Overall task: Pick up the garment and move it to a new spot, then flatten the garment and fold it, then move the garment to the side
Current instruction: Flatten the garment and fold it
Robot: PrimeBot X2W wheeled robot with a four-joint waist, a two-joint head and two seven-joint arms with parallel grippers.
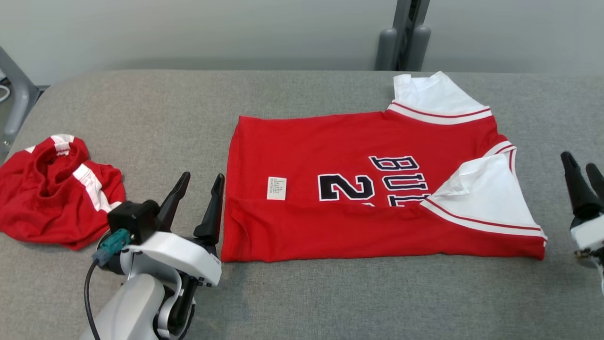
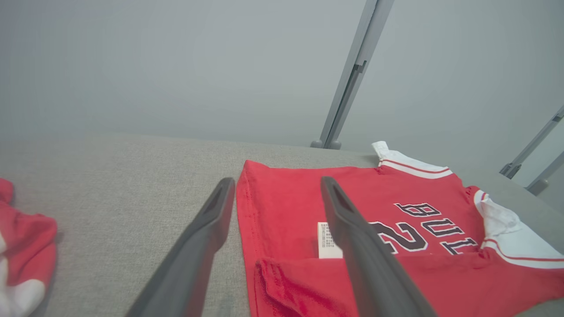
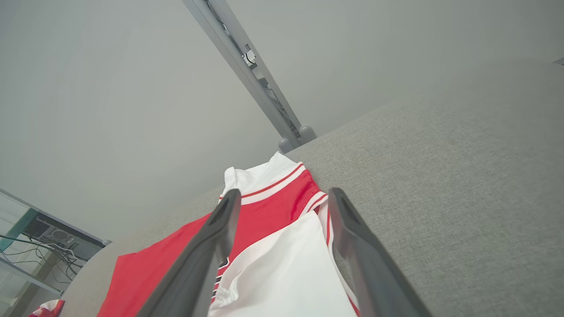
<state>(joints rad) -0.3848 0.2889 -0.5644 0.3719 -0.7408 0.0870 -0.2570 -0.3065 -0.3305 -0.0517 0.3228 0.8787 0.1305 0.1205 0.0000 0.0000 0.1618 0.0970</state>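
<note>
Left end effector (image 1: 203,176) (spread) beside garment (image 1: 330,151)

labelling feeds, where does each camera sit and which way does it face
head view: on the head, looking forward and down at the table and jersey; shows the left gripper, its pale forearm, and the right gripper.
left wrist view: on the left wrist, looking along its fingers over the jersey's hem toward the wall.
right wrist view: on the right wrist, tilted, looking along its fingers over the white sleeve.
shared: all three show the jersey; head and left wrist both show the shorts.
</note>
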